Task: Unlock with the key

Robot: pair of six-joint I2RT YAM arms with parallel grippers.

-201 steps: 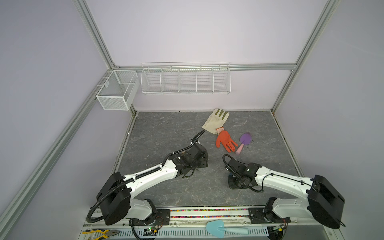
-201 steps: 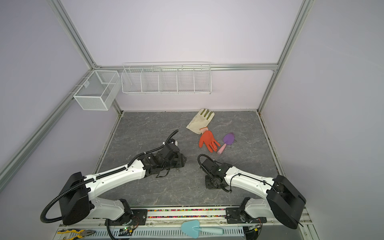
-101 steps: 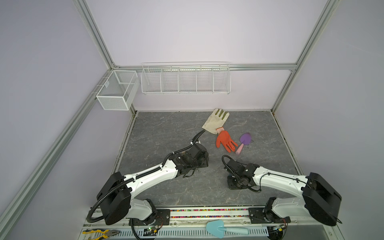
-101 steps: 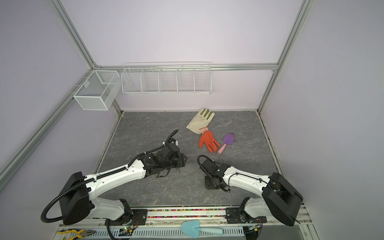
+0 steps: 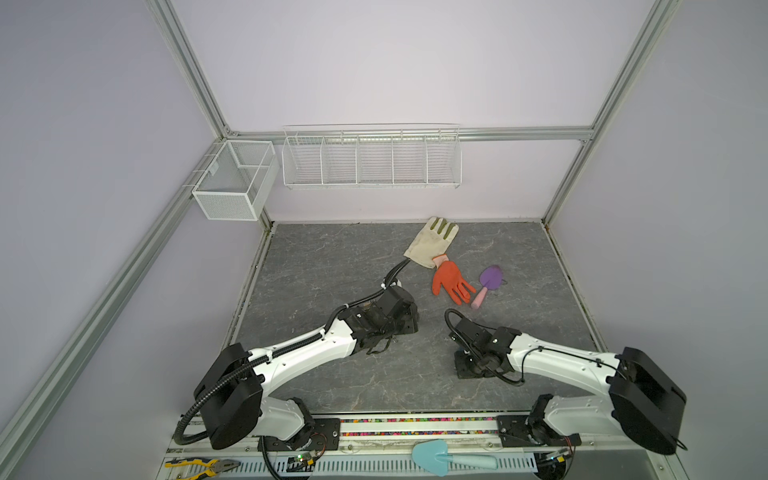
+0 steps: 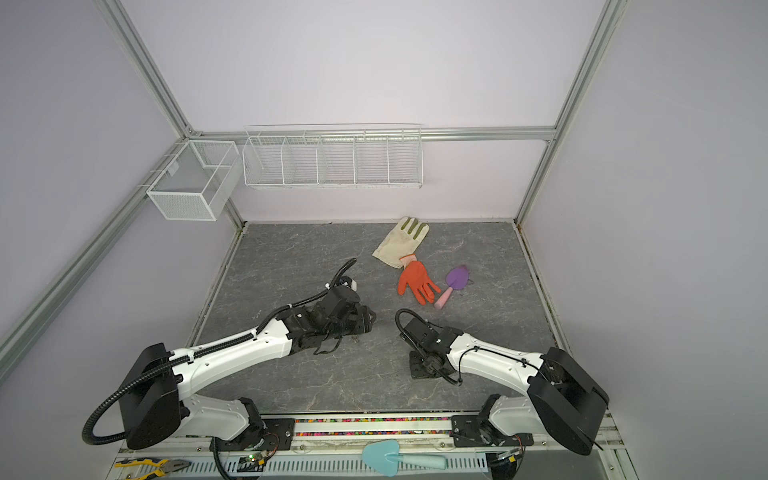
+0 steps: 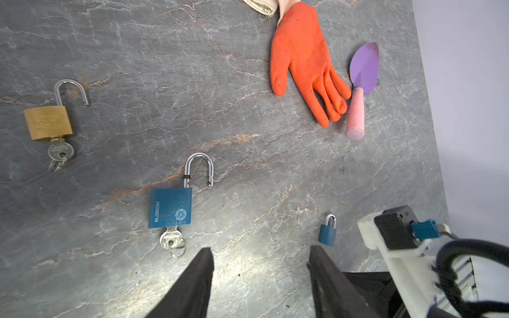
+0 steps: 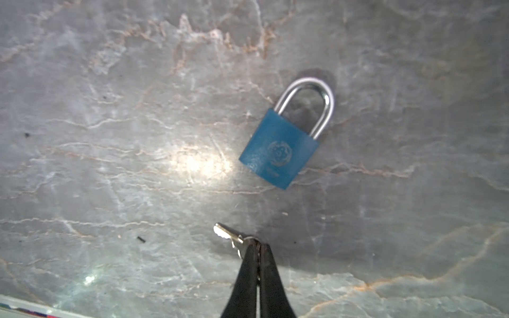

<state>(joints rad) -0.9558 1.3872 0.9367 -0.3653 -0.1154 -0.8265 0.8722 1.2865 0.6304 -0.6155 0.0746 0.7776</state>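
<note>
I had the right gripper (image 8: 257, 245) clamped on the key (image 8: 224, 231) by its head, blade free, just beside the small closed padlock (image 8: 281, 148) at the near middle, I think to insert it; the left gripper (image 7: 260, 250) hung with jaws apart, empty.

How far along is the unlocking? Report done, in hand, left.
Done: the brass padlock and the large blue padlock lie with shackles open, keys in. In hand: the right gripper is shut on a small key near the small blue padlock. Left: that padlock's shackle is closed; key not yet inserted.
</note>
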